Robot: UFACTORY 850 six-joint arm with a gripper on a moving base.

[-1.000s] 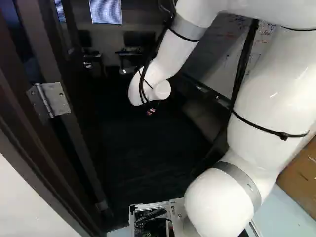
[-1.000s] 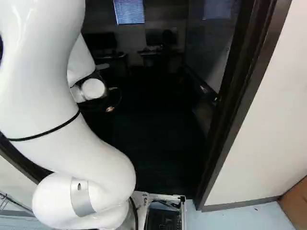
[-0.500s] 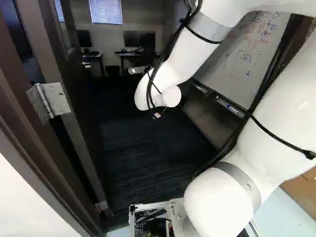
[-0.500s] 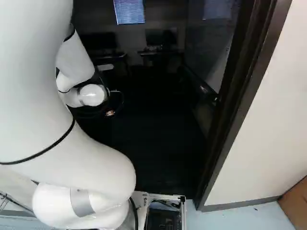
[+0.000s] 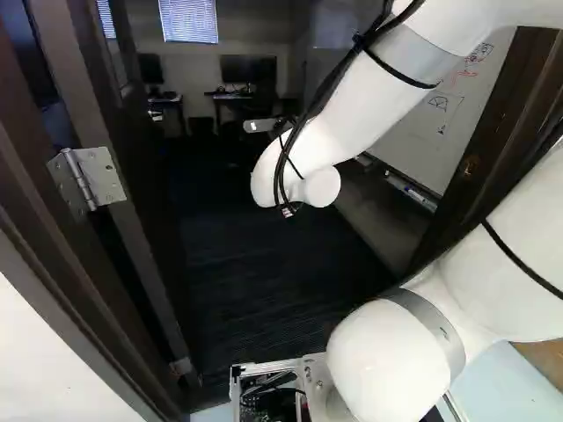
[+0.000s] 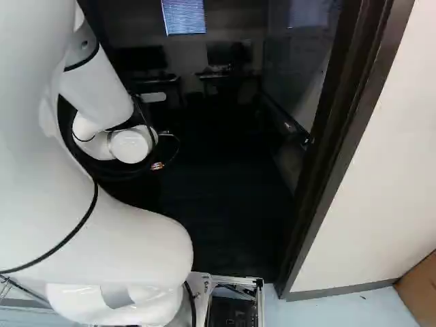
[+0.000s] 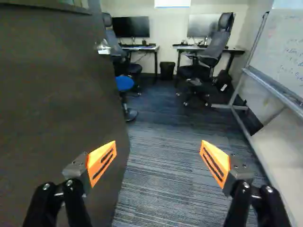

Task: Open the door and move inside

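Standing open into the room, the door [image 7: 52, 99] lies beside the wide-spread claw [image 7: 157, 146], nothing between its orange pads [image 7: 94, 161]. Handle [image 7: 103, 49] ahead, untouched. Opening looks done, by my reading. My arm [image 5: 352, 114] reaches inside, past the door frame [image 6: 346, 136]; base front [image 6: 235, 280] sits at the doorway. Left to do, I judge: drive the base in, clearing both sides. Further in: carpet [image 7: 161, 189], whiteboard [image 7: 284, 52], desks [image 7: 142, 48].

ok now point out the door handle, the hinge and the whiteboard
door handle [image 7: 103, 49]: wrist view, on its shiny metal part
hinge [image 5: 105, 177]: left base view, on the metal leaf with the screws
whiteboard [image 7: 279, 49]: wrist view, on its pale writing surface
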